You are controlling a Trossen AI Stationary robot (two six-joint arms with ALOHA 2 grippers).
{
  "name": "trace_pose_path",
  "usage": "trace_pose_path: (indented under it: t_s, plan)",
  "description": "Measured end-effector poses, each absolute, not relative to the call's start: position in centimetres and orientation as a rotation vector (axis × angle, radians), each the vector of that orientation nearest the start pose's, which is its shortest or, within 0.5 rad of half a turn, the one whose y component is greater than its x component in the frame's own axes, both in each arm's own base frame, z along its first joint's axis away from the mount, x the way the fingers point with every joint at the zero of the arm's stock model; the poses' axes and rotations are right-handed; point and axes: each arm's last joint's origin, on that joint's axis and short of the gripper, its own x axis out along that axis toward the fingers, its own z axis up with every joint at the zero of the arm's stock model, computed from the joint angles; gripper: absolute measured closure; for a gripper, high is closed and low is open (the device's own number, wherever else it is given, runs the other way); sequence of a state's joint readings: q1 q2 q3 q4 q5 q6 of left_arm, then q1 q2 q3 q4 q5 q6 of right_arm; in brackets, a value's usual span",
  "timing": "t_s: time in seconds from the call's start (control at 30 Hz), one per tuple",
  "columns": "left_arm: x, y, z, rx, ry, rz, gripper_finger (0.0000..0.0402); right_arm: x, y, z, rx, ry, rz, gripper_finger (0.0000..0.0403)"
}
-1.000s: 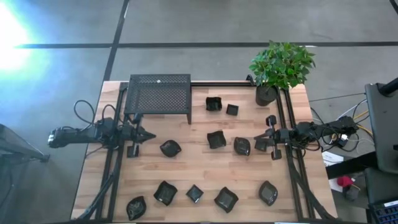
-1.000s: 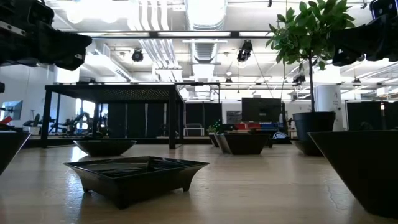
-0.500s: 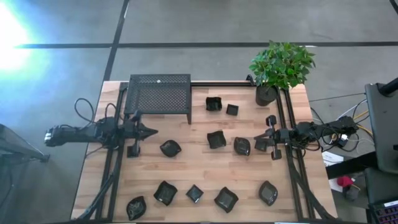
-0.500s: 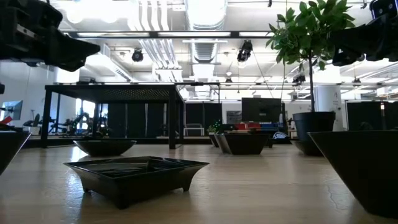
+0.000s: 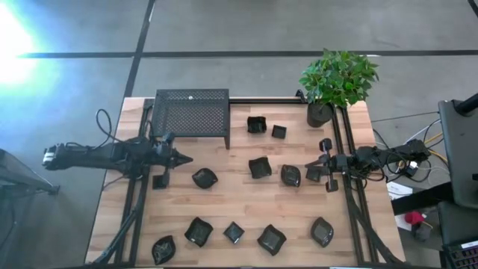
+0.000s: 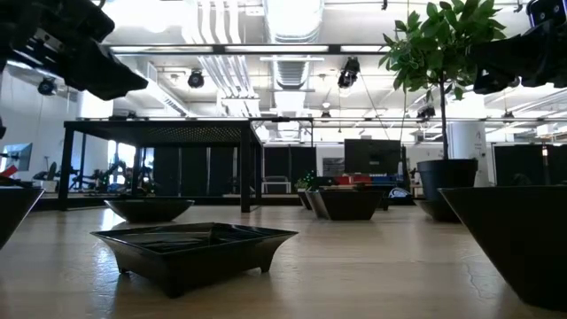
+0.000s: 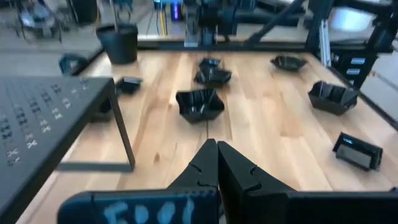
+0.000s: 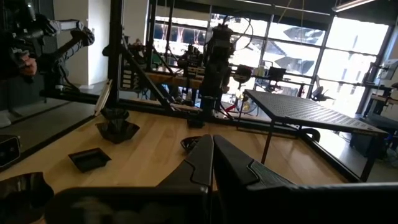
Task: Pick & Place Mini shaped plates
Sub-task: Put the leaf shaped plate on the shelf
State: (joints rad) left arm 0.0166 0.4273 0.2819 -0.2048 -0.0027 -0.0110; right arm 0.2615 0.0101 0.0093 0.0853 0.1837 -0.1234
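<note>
I hold the left gripper pinched together and empty, left of centre, aimed at the leaf-shaped plate; the right gripper, fingers together, waits centre-right, also empty.

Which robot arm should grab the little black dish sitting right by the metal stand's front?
Probably the left. The left gripper, jaws shut, sits just beside that leaf-shaped dish, below the metal stand. The right gripper, also shut, waits across the table, nearer other dishes.

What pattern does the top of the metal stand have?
The metal stand has a black top with a grid of small holes, clearest in the high view.
</note>
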Motion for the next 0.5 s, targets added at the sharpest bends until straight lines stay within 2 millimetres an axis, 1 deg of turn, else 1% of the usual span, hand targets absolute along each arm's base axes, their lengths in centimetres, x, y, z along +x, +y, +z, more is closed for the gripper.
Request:
trace_pose_path:
  t_s: [0.13, 0.27, 0.37, 0.5]
  plan:
    - [12.4, 0.3, 21.2, -0.050, 0.455, 0.076, 0.0402, 9.5, 2.0, 17.4, -0.104, -0.087, 0.073, 0.0394]
    - [12.9, 0.4, 21.5, -0.082, 0.550, 0.115, 0.0402, 9.5, 2.0, 17.4, -0.113, -0.087, 0.072, 0.0394]
    - [13.6, 0.4, 21.0, -0.069, 0.610, 0.110, 0.0402, 9.5, 2.0, 17.4, -0.115, -0.087, 0.072, 0.0394]
    - [14.5, 0.3, 20.3, 0.020, 0.685, 0.065, 0.0402, 9.5, 2.0, 17.4, -0.115, -0.087, 0.072, 0.0394]
